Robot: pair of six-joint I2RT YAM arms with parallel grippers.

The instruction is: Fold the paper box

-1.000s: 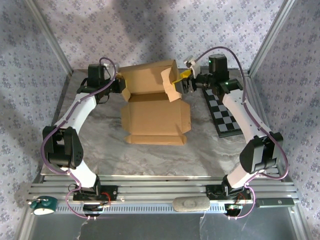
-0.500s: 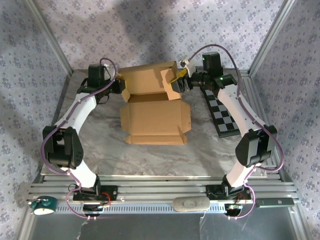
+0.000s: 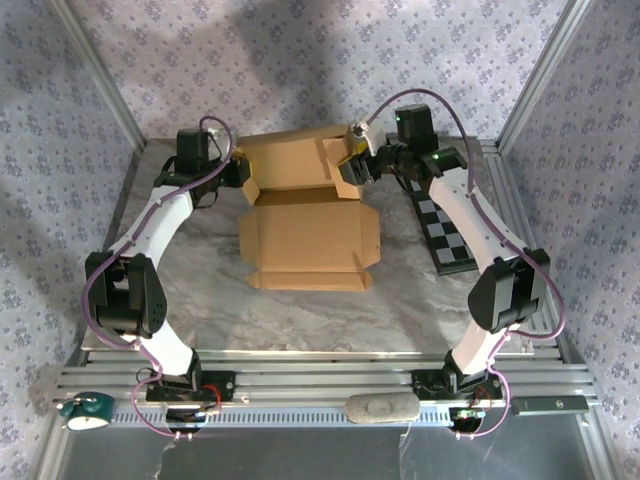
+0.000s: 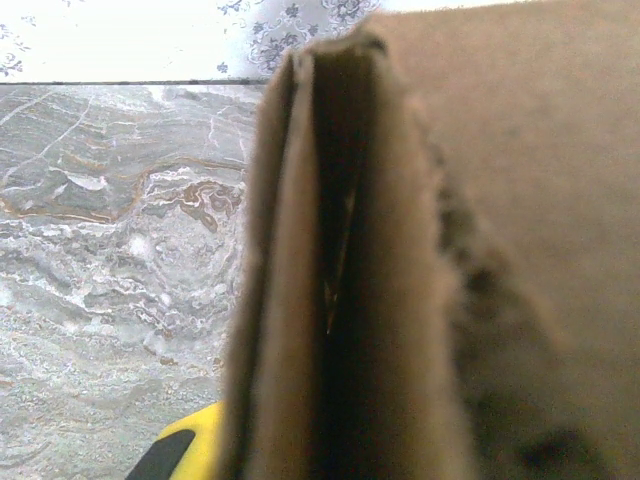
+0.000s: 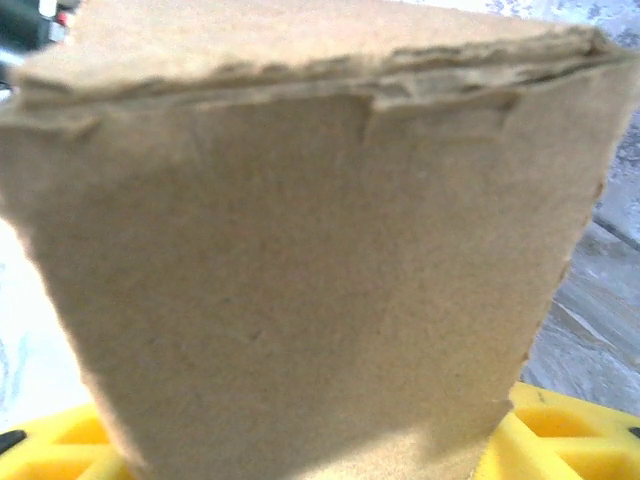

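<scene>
Left tool: the left tool (image 3: 237, 166) is squeezed shut on the left edge of the paper box's (image 3: 310, 235) standing back wall, at the far left of the bench (image 3: 300, 320).
Left tool up close: in the left wrist view a folded brown edge of the paper box (image 4: 330, 280) stands straight up, right in front of the camera. One yellow finger (image 4: 190, 452) peeks out at the bottom, beside the card.
Right tool: the right tool (image 3: 356, 166) is at the far right corner of the box, against a small side flap there.
Right tool grip: I cannot tell if it is pinching the flap or just around it.
Right tool up close: in the right wrist view a wide brown flap (image 5: 300, 260) faces the camera, with a rough, frayed top edge. Yellow fingers (image 5: 565, 435) show low on both sides of it.
Paper box: it sits in the middle of the bench, toward the far side. Its big flat part lies on the marble top. The back wall stands up at the far end, between the two tools. A low flap is folded along the near edge.
Checkerboard: a black-and-white checkerboard (image 3: 445, 230) lies flat to the right of the box, apart from it.
</scene>
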